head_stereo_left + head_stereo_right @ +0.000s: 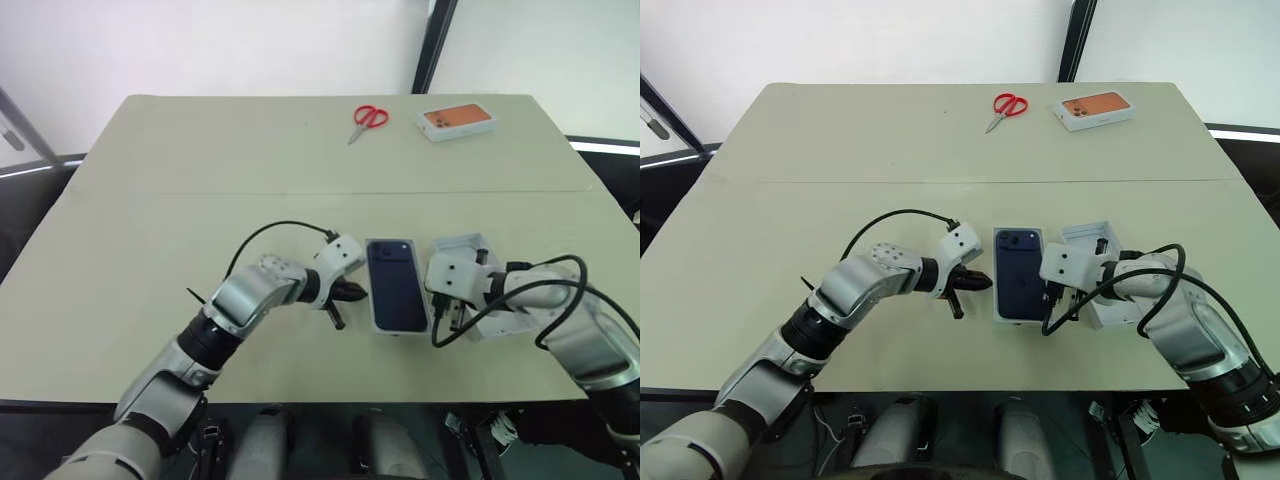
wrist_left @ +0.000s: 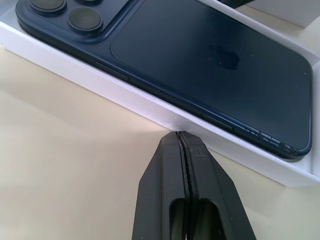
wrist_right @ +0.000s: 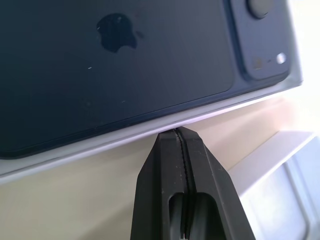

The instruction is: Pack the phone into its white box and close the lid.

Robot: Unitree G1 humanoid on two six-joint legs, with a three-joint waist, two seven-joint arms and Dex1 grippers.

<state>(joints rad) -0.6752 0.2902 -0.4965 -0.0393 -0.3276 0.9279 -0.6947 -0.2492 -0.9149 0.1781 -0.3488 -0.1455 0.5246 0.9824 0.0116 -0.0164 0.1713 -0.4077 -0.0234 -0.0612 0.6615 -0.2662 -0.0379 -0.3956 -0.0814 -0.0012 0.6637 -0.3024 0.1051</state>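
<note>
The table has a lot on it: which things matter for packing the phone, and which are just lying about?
For the job:
phone, lying back-up in the white box
left hand and right hand, both shut beside the box
white box lid under the right arm

Lying about:
scissors
box with orange picture

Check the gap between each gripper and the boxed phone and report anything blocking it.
Nothing visible blocks either side. The left gripper and right gripper, both shut, have their tips right at opposite long walls of the white box, with bare table beside the left one and the box lid beside the right one. The phone already lies in the box, back up.
</note>
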